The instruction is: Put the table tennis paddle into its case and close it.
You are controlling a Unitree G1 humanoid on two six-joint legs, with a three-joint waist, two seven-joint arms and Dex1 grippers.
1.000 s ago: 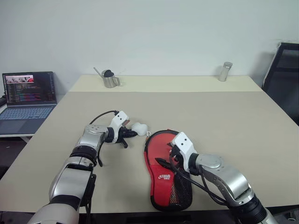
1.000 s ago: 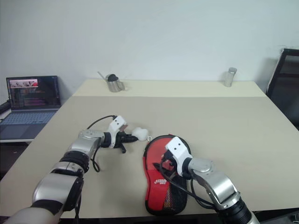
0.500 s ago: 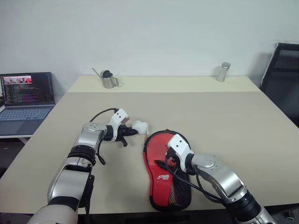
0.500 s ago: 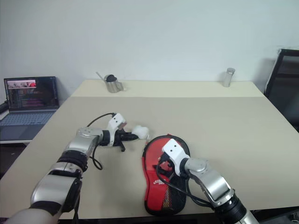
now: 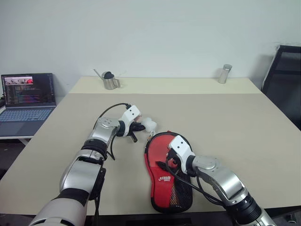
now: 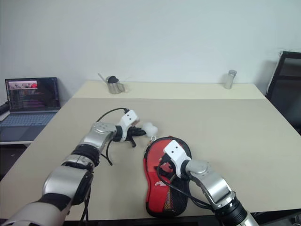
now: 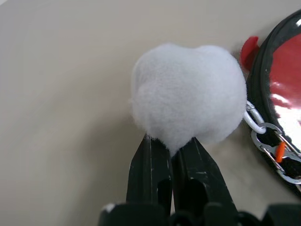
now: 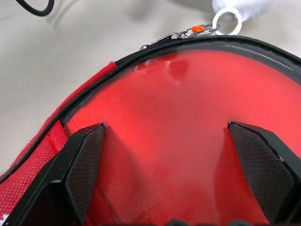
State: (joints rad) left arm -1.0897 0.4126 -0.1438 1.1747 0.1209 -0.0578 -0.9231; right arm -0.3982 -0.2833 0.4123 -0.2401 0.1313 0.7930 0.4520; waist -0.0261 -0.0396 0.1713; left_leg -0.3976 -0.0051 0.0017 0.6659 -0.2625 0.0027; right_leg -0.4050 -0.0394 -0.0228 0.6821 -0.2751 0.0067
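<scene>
Zipping is the step in hand, judging by the set-up: left hand (image 7: 171,155) is pinched tight on a white fluffy pom-pom (image 7: 188,101), which hangs by a small metal ring and clip off the zip pull of the case (image 5: 168,176). To do it well, pull the pom-pom along the zip line round the rim, low and steady, not upward, or the clip may twist or the fluff slip out. Right hand (image 8: 176,172) sits wide open over the round end of the case, fingers (image 8: 82,157) either side of glossy red; whether that's the table tennis paddle's face I can't tell for sure. It should press down to hold the case still. Case lies near worktop (image 5: 225,117) front edge, abt mid-width. Left arm reaches fwd, hand angled slightly down twd case top.
</scene>
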